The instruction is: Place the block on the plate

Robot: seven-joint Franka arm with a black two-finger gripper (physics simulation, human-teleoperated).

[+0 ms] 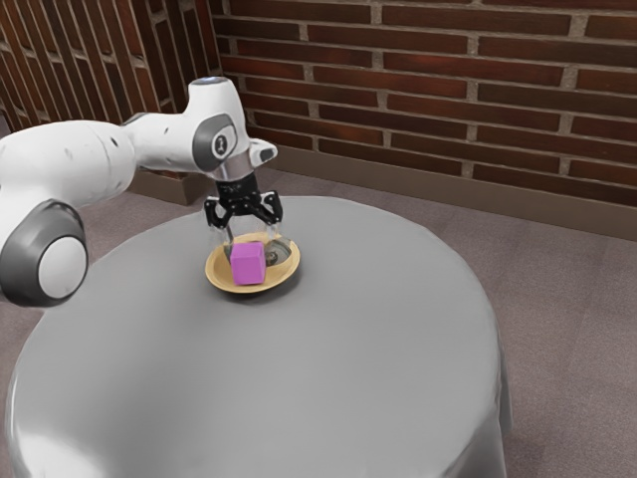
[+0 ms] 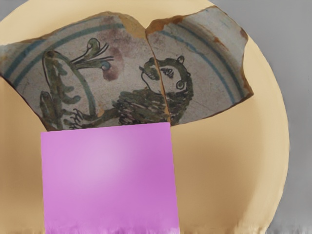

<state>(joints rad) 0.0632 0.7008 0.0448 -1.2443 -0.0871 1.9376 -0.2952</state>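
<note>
Just left of the exterior view's centre, the block (image 1: 248, 264) seems already set on the plate (image 1: 215, 273), the tool (image 1: 250, 243) spread wide and gripping nothing; only withdrawal is left.

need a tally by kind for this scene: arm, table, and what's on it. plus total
Robot arms: 1, the white arm
Tables: 1, the round grey-topped table
Plates: 1, the tan plate, its painted pottery-like patch counted with it
Blocks: 1, the magenta block
Total: 4
</note>
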